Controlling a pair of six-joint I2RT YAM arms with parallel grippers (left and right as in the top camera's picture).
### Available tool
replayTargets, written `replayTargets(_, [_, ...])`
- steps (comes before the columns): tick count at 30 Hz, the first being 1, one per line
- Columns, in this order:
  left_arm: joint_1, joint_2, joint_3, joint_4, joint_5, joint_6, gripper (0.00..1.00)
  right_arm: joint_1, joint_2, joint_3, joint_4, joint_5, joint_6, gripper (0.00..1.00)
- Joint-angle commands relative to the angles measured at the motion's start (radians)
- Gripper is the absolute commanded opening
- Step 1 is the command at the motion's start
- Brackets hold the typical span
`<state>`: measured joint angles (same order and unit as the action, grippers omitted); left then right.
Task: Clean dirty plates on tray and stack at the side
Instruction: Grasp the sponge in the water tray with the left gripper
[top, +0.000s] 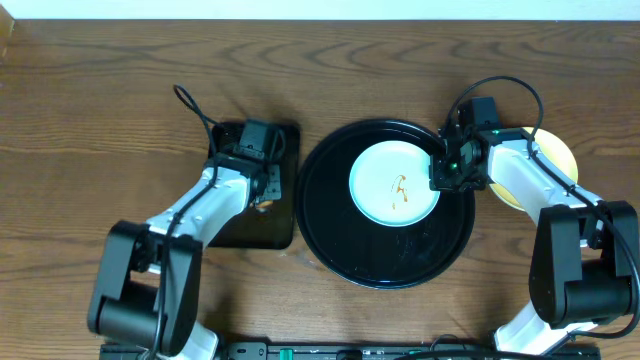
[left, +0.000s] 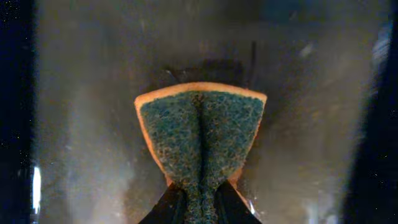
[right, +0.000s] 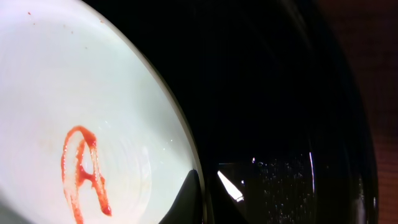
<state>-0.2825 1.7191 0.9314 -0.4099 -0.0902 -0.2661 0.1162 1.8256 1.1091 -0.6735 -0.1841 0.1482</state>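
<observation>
overhead looks straight down; right wrist, close, shares the plate.

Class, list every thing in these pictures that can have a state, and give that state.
Round black tray: holds one plate.
Mint plate: dirty, sauce smear, flat in that tray.
Yellow plate: on the table beside the tray, half hidden; cleanliness unclear.
Sponge: pinched, creased, green side showing.
Left hand: shut on the sponge.
Right hand: at the mint plate's rim; grip unclear.
</observation>
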Motion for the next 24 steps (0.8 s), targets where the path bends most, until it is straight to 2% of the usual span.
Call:
replayTargets(1, [0.005,0.026,-0.006,0.004,-0.013,-0.017,0.14,0.007,0.002,-0.009,-0.004,0.022,-0.015,0.01])
replayTargets(4, [0.005,0.022,-0.004,0.003,0.043,-0.003,0.07,0.007,0.002,-0.009,-0.003,0.022,-0.015,0.01])
replayTargets(7, [0.005,-0.010,0.015,-0.017,0.082,0.026,0.07,0.007,0.002,-0.009,-0.004,0.022,-0.015,0.01])
replayTargets(15, [0.020,-0.229,0.029,0.013,0.079,0.042,0.07,0.007,0.002,-0.009,-0.003,0.023,-0.034,0.01])
replayTargets(24, [0.037,-0.385,0.029,0.063,0.079,0.077,0.08,0.007,0.002,-0.009,-0.003,0.023,-0.034,0.01])
